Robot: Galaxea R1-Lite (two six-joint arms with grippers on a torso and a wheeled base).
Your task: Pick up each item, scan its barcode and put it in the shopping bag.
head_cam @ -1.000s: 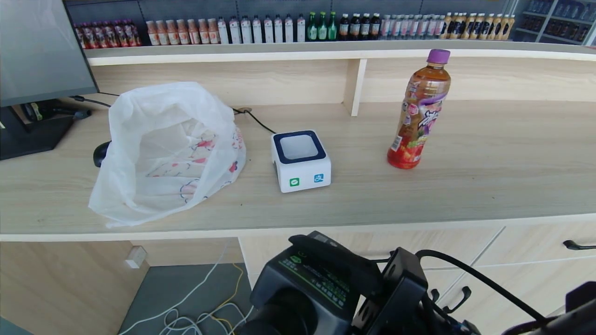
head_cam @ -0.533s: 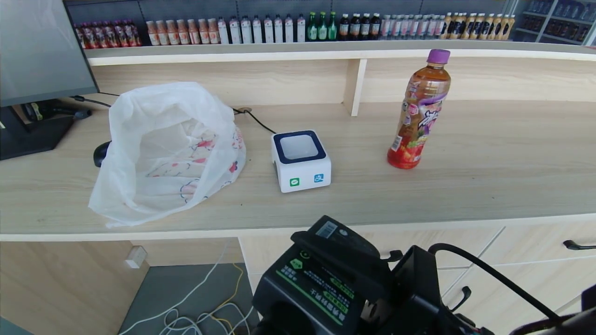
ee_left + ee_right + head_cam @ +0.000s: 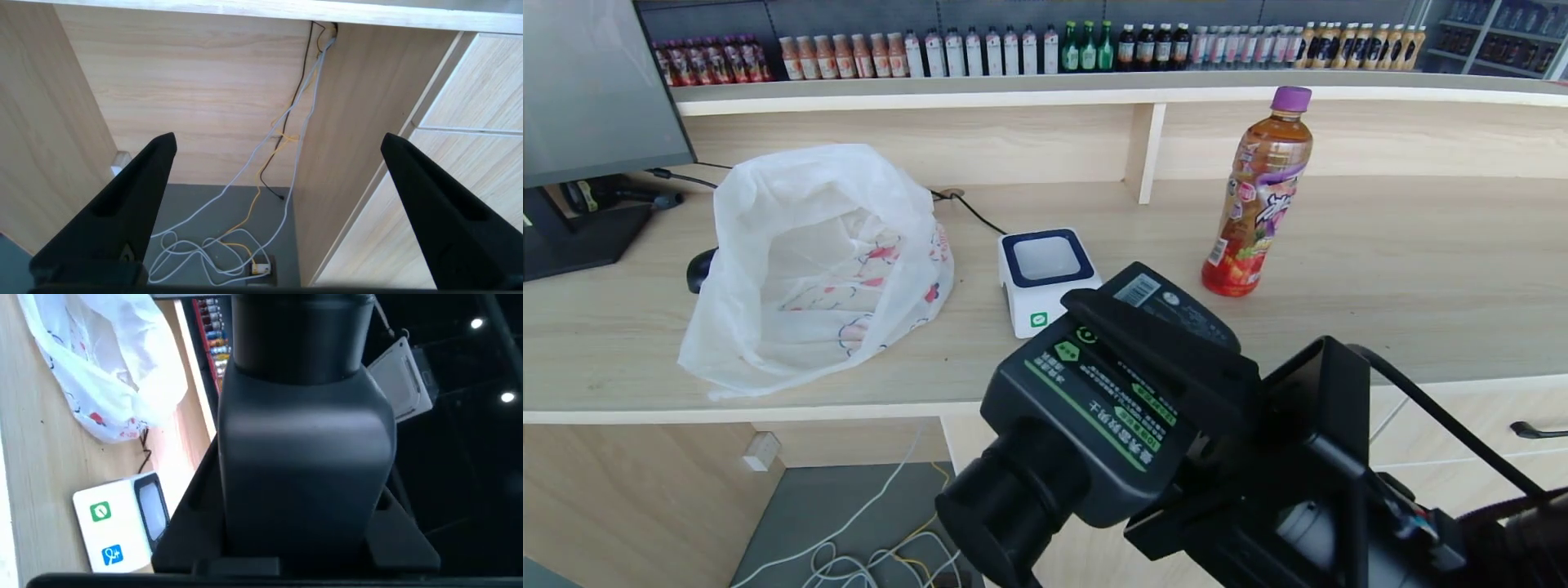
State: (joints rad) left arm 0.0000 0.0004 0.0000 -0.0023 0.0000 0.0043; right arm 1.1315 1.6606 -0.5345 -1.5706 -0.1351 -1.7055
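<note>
1. Between the fingers of the right gripper (image 3: pixel 1176 376), the black bottle (image 3: pixel 1086 408) sits clamped, raised before the counter (image 3: pixel 1421 286), barcode (image 3: pixel 1137 290) up.
2. Scanning seems the step in hand; next, the barcode must turn down over the scanner (image 3: pixel 1041 261) just beyond.
3. Left gripper (image 3: pixel 278 143) hangs below the counter, fingers apart, empty.
4. Count: one held bottle, one upright tea bottle (image 3: pixel 1258 196), one scanner, one shopping bag (image 3: pixel 809 261).

Your head view: black square bottle with green label (image 3: pixel 1094 408) covers front right corner of white square scanner box (image 3: pixel 1037 269). Black mouse (image 3: pixel 697 269) half hidden behind white plastic bag (image 3: pixel 809 261). Dark monitor (image 3: pixel 596 82) cut by picture edge. Row of shelf bottles (image 3: pixel 1045 49): labels too small for you to tell.
</note>
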